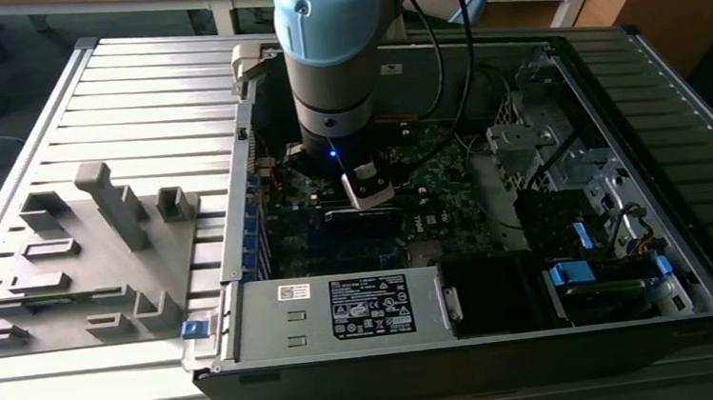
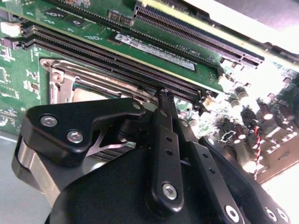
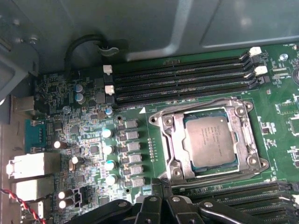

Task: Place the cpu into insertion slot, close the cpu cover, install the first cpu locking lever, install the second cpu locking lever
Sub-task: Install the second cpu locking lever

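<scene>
The cpu, a grey square chip, lies flat in the insertion slot on the green motherboard. The silver cpu cover lies down around the chip, its cut-out showing the metal top. Thin silver levers run along two sides of the socket; I cannot tell whether they are latched. My gripper hovers just beside the socket, by the memory slots, its black fingers shut together on nothing. The second wrist view shows the socket rim just past the gripper. In the exterior view the gripper reaches down into the open computer case.
Long black memory slots flank the socket. A labelled grey power supply box fills the case's near side, with blue-clipped drive bays on the exterior view's right. A grey fixture plate sits outside the case on the exterior view's left. Cables hang behind the arm.
</scene>
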Motion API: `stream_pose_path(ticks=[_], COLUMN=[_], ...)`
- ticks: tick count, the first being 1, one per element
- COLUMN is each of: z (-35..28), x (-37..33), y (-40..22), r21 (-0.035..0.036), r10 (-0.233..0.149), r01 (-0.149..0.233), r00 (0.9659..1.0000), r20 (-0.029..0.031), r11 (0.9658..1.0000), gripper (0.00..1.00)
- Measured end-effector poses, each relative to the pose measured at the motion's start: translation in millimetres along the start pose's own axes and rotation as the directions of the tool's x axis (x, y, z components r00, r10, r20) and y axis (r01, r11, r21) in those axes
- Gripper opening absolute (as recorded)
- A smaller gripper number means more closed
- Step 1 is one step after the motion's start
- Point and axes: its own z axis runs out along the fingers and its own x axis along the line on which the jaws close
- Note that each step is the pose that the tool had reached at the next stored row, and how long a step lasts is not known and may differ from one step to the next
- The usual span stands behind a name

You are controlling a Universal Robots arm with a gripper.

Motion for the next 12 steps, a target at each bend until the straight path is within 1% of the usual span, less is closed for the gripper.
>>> stream_pose_path(ticks=[3, 4, 5, 9, 11, 12], z=[-0.1, -0.5, -1.2, -6.5, -9.6, -10.4], x=[0.1, 0.1, 0.0, -0.1, -0.2, -0.2], y=[0.1, 0.2, 0.4, 1.7, 2.4, 2.6], r21=[-0.0012, -0.0042, -0.0088, -0.0254, -0.0320, -0.0337], r10=[0.000, 0.000, 0.001, 0.002, 0.002, 0.002], r01=[0.000, 0.000, -0.001, -0.002, -0.002, -0.002], r00=[1.0000, 1.0000, 1.0000, 1.0000, 1.0000, 1.0000], r20=[0.0000, -0.0004, -0.0009, -0.0039, -0.0049, -0.0052], r11=[1.0000, 1.0000, 1.0000, 0.9997, 0.9995, 0.9994], gripper=[0.11, 0.11, 0.11, 0.11, 0.11, 0.11])
